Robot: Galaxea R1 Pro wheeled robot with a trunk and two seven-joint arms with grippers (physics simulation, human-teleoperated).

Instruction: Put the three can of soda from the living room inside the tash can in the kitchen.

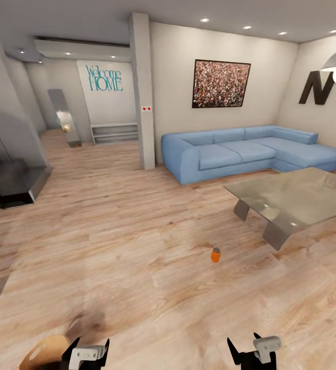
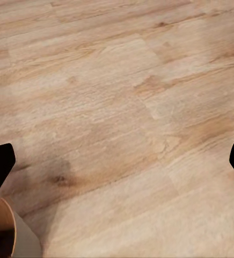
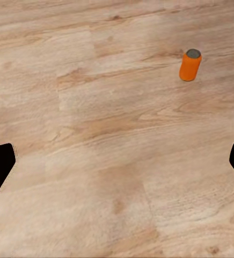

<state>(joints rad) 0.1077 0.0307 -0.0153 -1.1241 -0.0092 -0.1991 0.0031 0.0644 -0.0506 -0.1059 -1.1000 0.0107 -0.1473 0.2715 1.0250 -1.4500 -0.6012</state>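
Living room, one orange can on the floor

Wall lettering (image 1: pixel 105 78) reads "Welcome HOME". A blue sofa (image 1: pixel 250 150) sits behind the glass coffee table (image 1: pixel 296 198); the upright orange can (image 1: pixel 216 255) stands near it. Left hand (image 1: pixel 87 351) and right hand (image 1: pixel 251 349) are spread wide, empty.

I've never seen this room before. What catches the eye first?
The bright orange soda can stands upright on the bare wood floor, ahead of the open right gripper. Behind it are the glass coffee table and the blue corner sofa against the wall.
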